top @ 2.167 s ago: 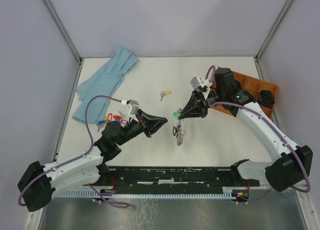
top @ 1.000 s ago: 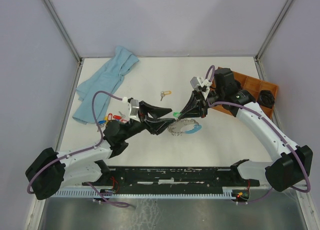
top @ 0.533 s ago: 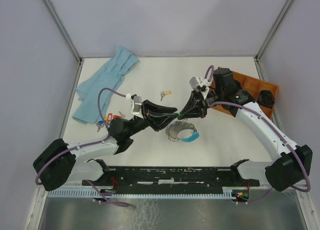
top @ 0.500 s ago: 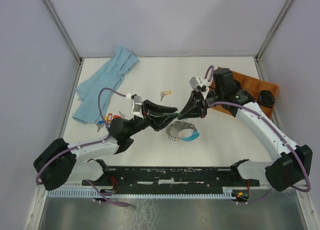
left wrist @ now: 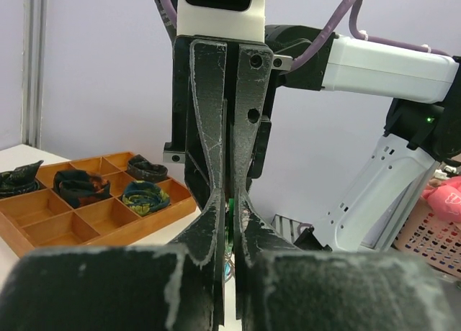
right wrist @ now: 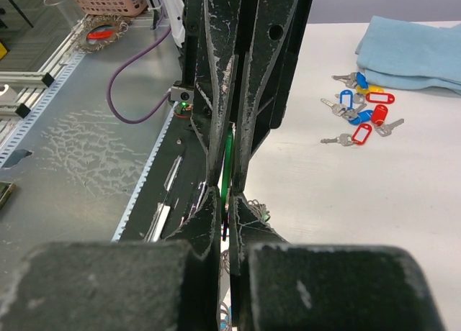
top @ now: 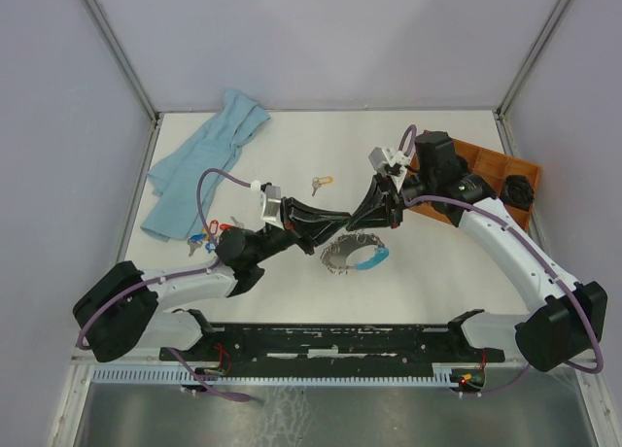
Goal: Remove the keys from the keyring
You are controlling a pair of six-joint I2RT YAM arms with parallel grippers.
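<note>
The keyring (top: 352, 254), strung with silver keys and with a light blue stretch (top: 368, 262), hangs high over the table between both arms. My right gripper (top: 360, 220) and my left gripper (top: 341, 219) meet tip to tip above it. Both are shut on the same green key tag. In the left wrist view the tag (left wrist: 230, 229) sits between my left gripper (left wrist: 230, 203) fingers. In the right wrist view the tag (right wrist: 228, 158) runs between my right gripper (right wrist: 229, 198) fingers, with ring keys (right wrist: 253, 210) just below.
Loose red and blue tagged keys (top: 208, 235) lie at the left, but at the right in the right wrist view (right wrist: 358, 115). A yellow-tagged key (top: 320, 183) lies mid-table. A blue cloth (top: 204, 154) is at the back left. A wooden tray (top: 489, 164) stands at the right.
My left gripper has reached right and closed on the green tag beside the right fingertips. The ring has swung from hanging straight to spread out. The right arm has barely moved.
</note>
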